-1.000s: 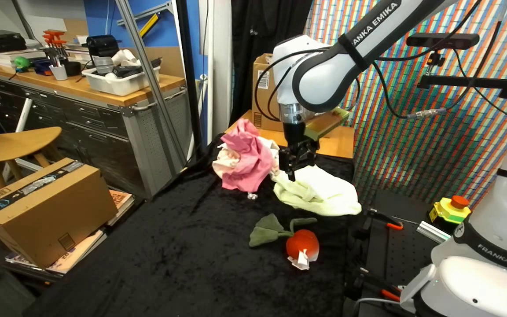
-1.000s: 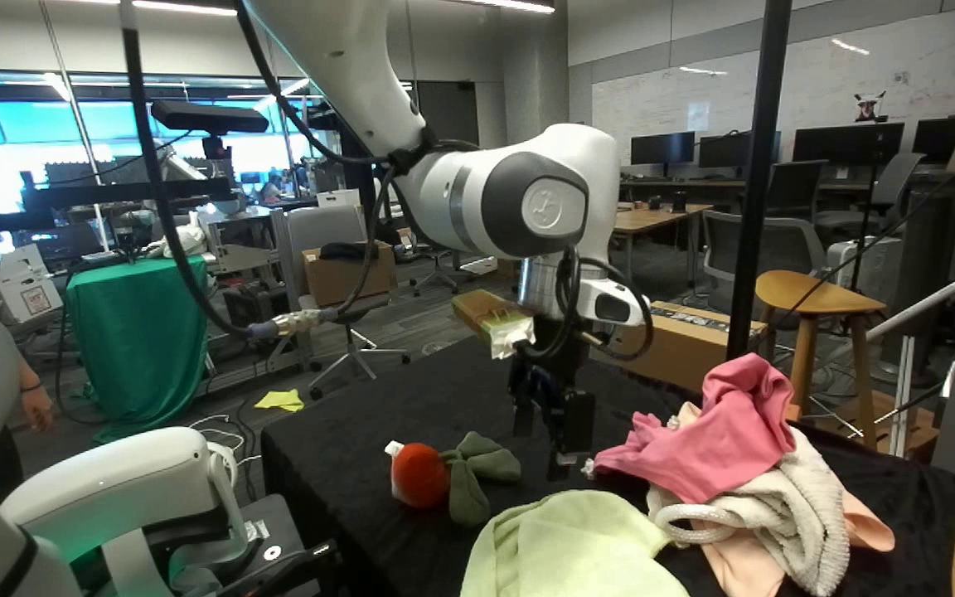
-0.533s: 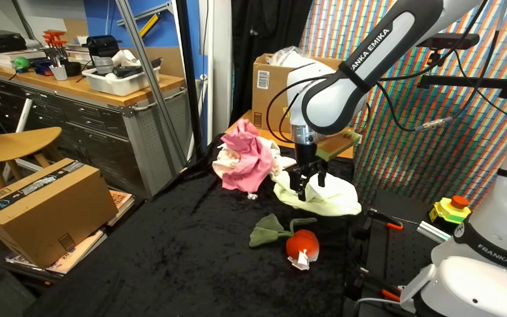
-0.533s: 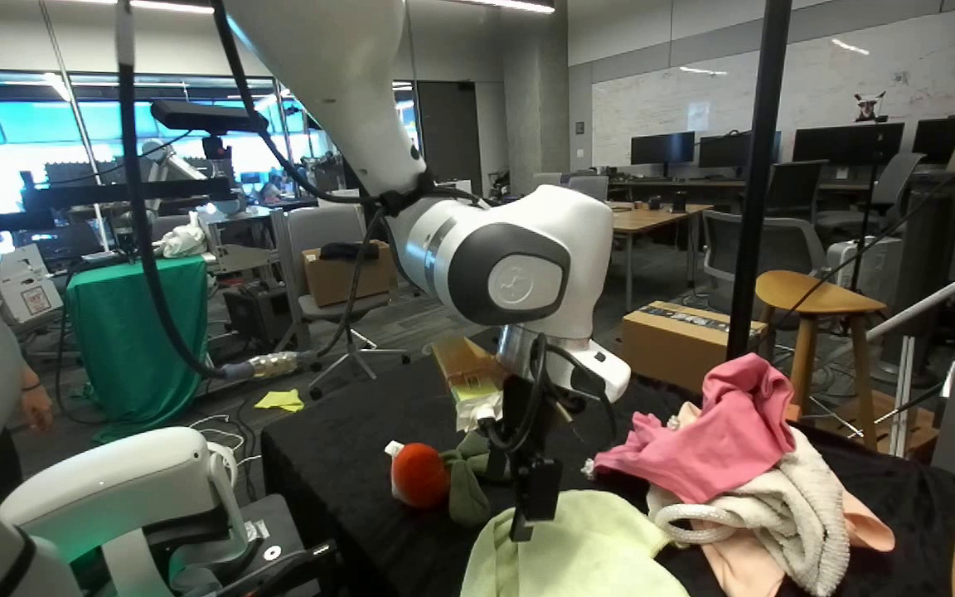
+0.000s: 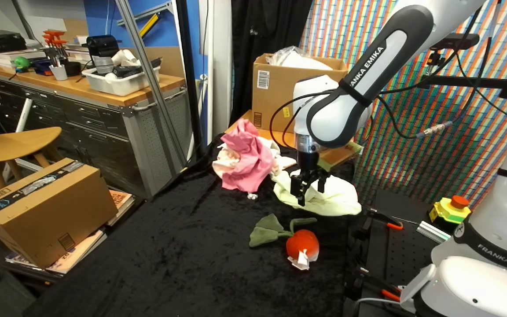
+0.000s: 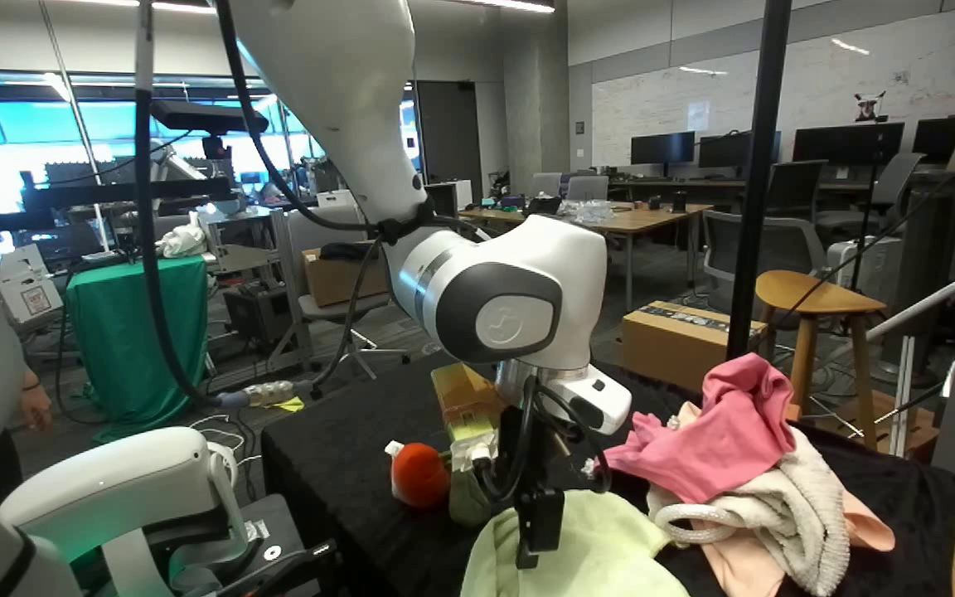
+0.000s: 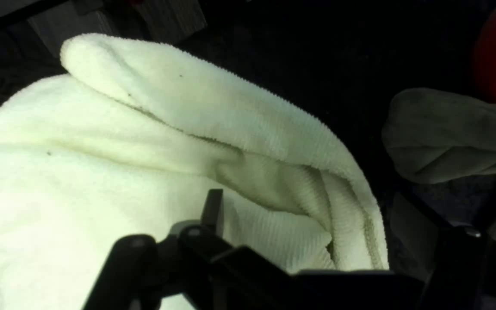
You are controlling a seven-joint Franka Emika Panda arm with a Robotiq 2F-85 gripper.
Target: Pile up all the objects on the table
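As we look down the black-covered table (image 5: 183, 264) in an exterior view, we find three cloths heaped toward its far end: a crumpled pink cloth (image 5: 250, 160) on top, with an off-white textured cloth (image 6: 813, 502) and a peach cloth (image 6: 869, 527) beneath it. Just right of them lies a pale green cloth (image 5: 339, 198), low and loosely folded. Nearer to us, well apart from the heap, rests a red radish-shaped plush (image 5: 302, 242), its green leaves (image 5: 267, 230) reaching to the left and far side.

Beyond the far end a cardboard box (image 5: 273, 94) stands on a wooden surface (image 5: 245, 119); past the right edge we see orange-handled clamps (image 5: 395, 226) and a yellow emergency stop (image 5: 449, 210). Off to the left, a taped carton (image 5: 49, 211) sits near a wooden stool (image 5: 18, 143). From an exterior view, the wrist of the Franka arm (image 6: 498, 311) and the yellowish block (image 6: 465, 394) at its side cover part of the leaves.

Over the pale green cloth we see the gripper (image 5: 311, 193) pointing down, its fingers (image 7: 213, 211) spread wide apart. By the wrist view, one finger shows against the cloth and the opposite one beyond its folded edge, near a leaf. Whether the tips touch the fabric we cannot tell.
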